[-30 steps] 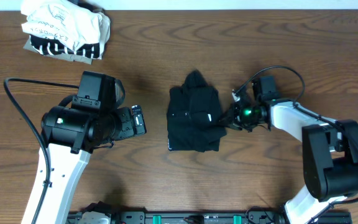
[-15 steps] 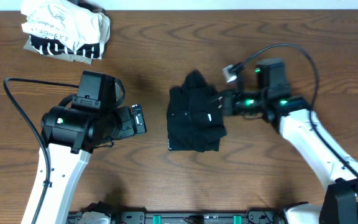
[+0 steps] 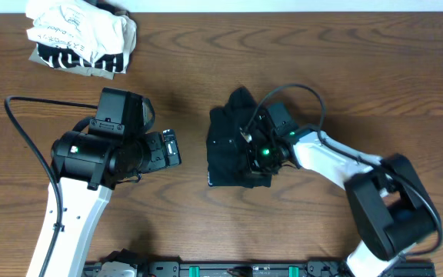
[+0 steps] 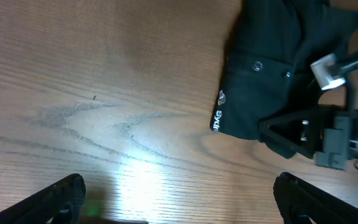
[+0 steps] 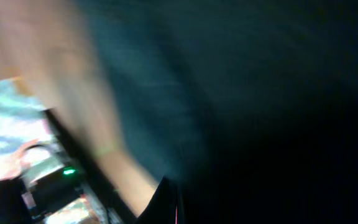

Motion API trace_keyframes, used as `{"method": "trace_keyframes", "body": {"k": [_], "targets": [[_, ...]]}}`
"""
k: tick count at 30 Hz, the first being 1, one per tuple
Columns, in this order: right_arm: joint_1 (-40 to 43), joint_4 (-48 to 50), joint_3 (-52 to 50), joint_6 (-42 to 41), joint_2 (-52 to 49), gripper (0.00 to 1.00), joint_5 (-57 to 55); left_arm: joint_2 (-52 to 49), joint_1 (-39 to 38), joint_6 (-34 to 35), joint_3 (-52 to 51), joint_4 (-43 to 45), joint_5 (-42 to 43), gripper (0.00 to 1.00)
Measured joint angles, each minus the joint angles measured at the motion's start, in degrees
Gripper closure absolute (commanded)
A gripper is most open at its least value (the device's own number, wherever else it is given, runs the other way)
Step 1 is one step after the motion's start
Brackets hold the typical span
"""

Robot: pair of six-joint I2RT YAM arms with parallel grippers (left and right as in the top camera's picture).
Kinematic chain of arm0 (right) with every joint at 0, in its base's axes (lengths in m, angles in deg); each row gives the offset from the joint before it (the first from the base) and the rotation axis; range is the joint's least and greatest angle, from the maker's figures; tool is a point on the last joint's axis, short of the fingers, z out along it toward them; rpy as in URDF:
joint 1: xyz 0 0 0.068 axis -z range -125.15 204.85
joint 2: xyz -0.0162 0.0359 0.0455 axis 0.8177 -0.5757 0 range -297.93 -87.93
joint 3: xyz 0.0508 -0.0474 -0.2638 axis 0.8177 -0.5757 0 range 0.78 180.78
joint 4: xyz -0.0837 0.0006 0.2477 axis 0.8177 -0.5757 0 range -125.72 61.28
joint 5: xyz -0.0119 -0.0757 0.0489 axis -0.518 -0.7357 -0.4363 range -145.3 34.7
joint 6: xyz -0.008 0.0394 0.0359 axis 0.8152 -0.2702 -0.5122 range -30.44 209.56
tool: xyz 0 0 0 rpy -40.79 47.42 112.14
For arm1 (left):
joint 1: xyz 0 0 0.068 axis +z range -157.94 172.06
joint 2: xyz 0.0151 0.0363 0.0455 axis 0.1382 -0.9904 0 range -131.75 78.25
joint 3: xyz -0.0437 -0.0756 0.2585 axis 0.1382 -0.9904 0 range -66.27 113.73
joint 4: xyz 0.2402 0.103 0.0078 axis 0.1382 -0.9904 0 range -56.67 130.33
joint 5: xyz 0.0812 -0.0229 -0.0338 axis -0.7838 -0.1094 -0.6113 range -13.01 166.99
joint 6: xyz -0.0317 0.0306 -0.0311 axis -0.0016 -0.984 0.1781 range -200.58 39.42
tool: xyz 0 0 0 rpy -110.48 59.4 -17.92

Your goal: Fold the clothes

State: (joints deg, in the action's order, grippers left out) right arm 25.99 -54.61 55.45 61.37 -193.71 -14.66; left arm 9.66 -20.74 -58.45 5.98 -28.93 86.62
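The folded black shirt (image 3: pixel 237 148) lies mid-bench (image 3: pixel 344 69). The right gripper (image 3: pixel 254 151), jaws clenched together, presses down on the shirt's right half. The left gripper (image 4: pixel 179 199) hovers beside the shirt, jaws spread wide and empty.

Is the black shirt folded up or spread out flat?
Folded. The black shirt sits as a small, compact bundle on the table, with layered edges showing in the left wrist view.
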Motion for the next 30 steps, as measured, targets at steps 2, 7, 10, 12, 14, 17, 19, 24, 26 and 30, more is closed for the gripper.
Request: {"method": "trace_keyframes", "body": {"k": [2, 7, 10, 12, 14, 17, 19, 24, 26, 30], "targets": [[0.72, -2.21, 0.0, 0.35, -0.98, 0.99, -1.16, 0.0, 0.0, 0.0, 0.0, 0.0, 0.0, 0.02], [3.39, -5.7, 0.02, 2.69, -0.85, 0.99, -1.51, 0.0, 0.0, 0.0, 0.0, 0.0, 0.0, 0.02], [5.29, -8.0, 0.0, 4.46, -0.04, 0.99, -2.14, 0.0, 0.0, 0.0, 0.0, 0.0, 0.0, 0.02], [6.47, -8.96, -0.02, 5.42, 1.05, 0.98, -2.97, 0.0, 0.0, 0.0, 0.0, 0.0, 0.0, 0.02], [7.52, -9.05, -0.11, 6.62, 2.84, 0.97, -2.84, 0.0, 0.0, 0.0, 0.0, 0.0, 0.0, 0.02], [8.83, -8.44, -0.11, 8.2, 6.67, 0.94, -1.51, 0.0, 0.0, 0.0, 0.0, 0.0, 0.0, 0.02], [9.62, -6.51, -0.11, 8.9, 10.32, 0.9, -0.57, 0.0, 0.0, 0.0, 0.0, 0.0, 0.0, 0.02], [11.08, 6.97, -0.04, 7.85, 17.62, 0.87, 2.4, 0.0, 0.0, -0.02, 0.0, 0.02, -0.02, 0.02], [11.26, 13.66, 0.0, 6.27, 18.69, 0.85, 3.41, 0.0, 0.0, 0.0, 0.0, 0.09, 0.0, 0.02], [11.28, 24.65, 0.0, 2.14, 17.86, 0.85, 4.59, 0.0, 0.0, -0.02, 0.0, 0.26, -0.02, 0.02]]}}
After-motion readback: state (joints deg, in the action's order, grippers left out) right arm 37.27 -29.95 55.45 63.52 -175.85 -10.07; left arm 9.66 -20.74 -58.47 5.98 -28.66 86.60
